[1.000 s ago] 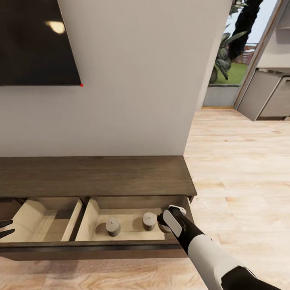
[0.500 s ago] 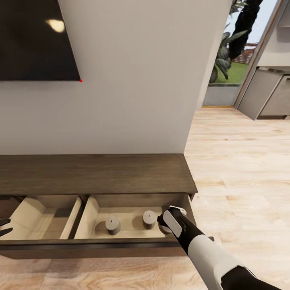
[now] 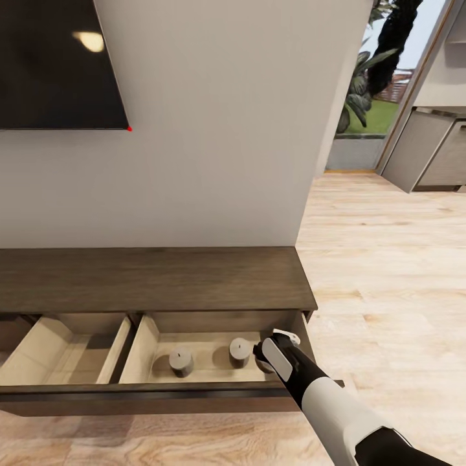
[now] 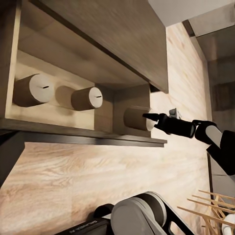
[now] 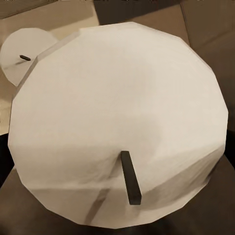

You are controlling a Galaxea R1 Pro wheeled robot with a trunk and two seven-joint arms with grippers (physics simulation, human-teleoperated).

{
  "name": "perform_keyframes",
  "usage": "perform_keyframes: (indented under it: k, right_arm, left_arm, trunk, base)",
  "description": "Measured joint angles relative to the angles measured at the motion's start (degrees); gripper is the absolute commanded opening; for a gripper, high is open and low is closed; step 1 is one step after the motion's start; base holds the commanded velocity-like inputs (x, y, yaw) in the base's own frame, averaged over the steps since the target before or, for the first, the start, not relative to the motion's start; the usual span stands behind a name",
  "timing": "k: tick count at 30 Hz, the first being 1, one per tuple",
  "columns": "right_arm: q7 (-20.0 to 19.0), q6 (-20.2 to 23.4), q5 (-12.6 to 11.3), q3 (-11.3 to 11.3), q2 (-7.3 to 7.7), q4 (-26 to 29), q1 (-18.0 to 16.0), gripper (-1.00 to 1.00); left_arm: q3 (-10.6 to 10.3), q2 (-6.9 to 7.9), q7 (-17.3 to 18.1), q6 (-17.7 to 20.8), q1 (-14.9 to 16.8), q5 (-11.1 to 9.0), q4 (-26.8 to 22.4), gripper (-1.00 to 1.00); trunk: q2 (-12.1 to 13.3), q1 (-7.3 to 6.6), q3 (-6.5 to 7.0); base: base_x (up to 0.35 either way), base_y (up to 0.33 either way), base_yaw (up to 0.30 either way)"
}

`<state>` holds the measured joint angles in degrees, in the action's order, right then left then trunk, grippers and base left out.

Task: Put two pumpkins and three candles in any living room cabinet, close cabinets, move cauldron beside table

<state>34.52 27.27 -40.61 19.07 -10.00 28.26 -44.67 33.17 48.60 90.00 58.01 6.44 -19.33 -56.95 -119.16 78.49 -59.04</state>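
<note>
Currently my right tool [image 3: 266,361] grips the third candle [image 4: 138,118] inside the open drawer [image 3: 162,391]; two candles [image 3: 181,362] seated; pumpkins, closing, cauldron remain.

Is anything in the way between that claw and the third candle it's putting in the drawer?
Nothing visible is. The right claw is already at the third candle, inside the open drawer of the cabinet, at its right end. The other two candles stand apart to one side. The claw grips it.
</note>
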Motion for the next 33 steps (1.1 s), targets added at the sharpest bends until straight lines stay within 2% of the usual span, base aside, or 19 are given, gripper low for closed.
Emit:
perform_keyframes:
  k: [33]
  right_arm:
    - [0.0,-0.2,-0.21,-0.09,0.0,0.48,0.02,-1.0]
  left_arm:
    - [0.05,0.0,0.0,0.0,-0.03,0.05,0.01,1.0]
  trunk:
    - [0.0,0.0,0.0]
  base:
    - [0.007,0.0,0.0]
